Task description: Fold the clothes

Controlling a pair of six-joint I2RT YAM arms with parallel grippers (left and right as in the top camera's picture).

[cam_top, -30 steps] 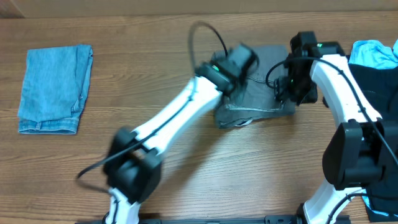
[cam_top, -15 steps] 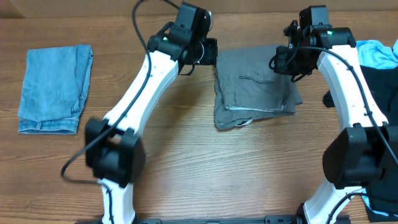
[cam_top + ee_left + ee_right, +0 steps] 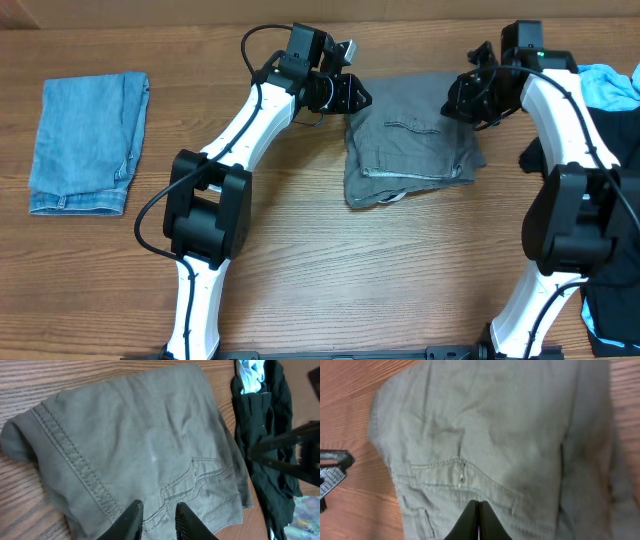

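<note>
The grey shorts lie folded in a compact rectangle at the table's back middle, pocket seams facing up. My left gripper hovers at their upper left corner. Its jaws stand slightly apart with only cloth showing below the gap, so it is open. My right gripper is over the shorts' upper right corner. Its fingers are pressed tight together above the fabric with nothing visible between them.
A folded blue denim garment lies at the far left. A black garment with a light blue cloth on it sits at the right edge, close to the right arm; the black garment also shows in the left wrist view.
The left arm swung from over the shorts to their upper left corner and its jaws parted a little. The right gripper shut and moved toward the table's back edge. The shorts now lie uncovered.
</note>
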